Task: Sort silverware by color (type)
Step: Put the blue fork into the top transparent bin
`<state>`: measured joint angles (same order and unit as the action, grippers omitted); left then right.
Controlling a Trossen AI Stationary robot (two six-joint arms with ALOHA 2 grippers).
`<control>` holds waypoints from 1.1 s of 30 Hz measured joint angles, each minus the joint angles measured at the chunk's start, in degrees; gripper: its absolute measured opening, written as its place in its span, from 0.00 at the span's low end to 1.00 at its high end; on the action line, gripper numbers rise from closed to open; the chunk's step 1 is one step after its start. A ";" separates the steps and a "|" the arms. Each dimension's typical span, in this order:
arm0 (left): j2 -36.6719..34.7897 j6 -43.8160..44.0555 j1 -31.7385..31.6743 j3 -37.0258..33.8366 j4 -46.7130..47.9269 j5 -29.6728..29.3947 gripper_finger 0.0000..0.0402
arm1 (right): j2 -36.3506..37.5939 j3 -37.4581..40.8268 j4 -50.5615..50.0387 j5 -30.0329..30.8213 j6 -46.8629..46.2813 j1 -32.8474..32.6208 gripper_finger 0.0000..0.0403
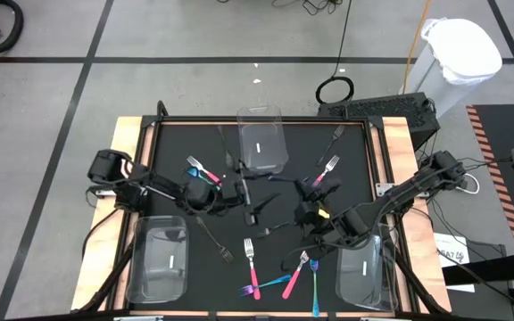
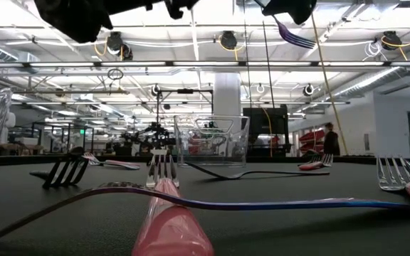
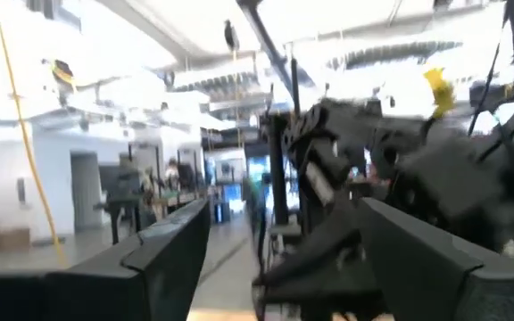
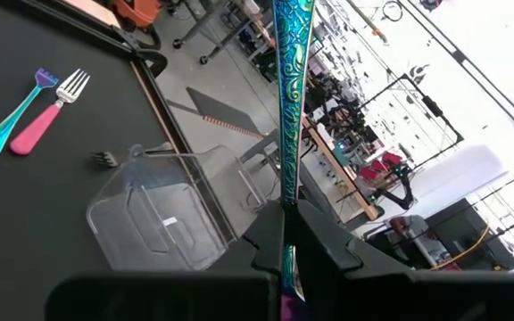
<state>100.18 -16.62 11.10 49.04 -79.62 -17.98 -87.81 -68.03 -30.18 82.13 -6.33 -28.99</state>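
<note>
Reading the high view as a clock face, a clear bin sits at 8 o'clock. The left gripper hangs just toward 9 from the centre, its fingers spread wide with nothing between them. A pink and teal pair lies at 10 and a dark fork at 7. A second bin stands at 12. Toward 6 lie a pink fork, a crossed heap of pink and teal pieces, and a teal fork just beside it. The right gripper is just toward 4 from the centre, facing the left one, its fingers clamped tight on the handle of a teal utensil that stands up out of them, clear of the mat; in the low view it shows high above the table. A black fork lies at 1, another pink one near 2, and a third bin at 5
</note>
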 joint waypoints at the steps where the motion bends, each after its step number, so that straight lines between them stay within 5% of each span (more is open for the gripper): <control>1: -0.01 -0.55 0.18 0.02 -0.33 0.00 0.71 | 0.00 0.00 0.00 -0.36 -0.02 0.00 0.03; 7: 0.02 -0.23 0.08 0.04 0.19 -0.56 0.62 | -0.02 0.00 0.02 -1.07 -0.02 0.00 0.03; 25: 0.00 -0.29 -1.72 0.03 2.01 2.43 0.03 | -0.02 0.00 0.11 -2.77 1.19 0.04 0.04; 33: -0.28 0.00 -2.13 -0.02 3.71 5.55 0.03 | 0.74 0.04 0.02 -10.50 2.16 -0.13 0.23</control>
<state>99.90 -16.62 8.97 49.01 -75.92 -12.43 -87.07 -67.99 -30.15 71.64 -4.16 -29.12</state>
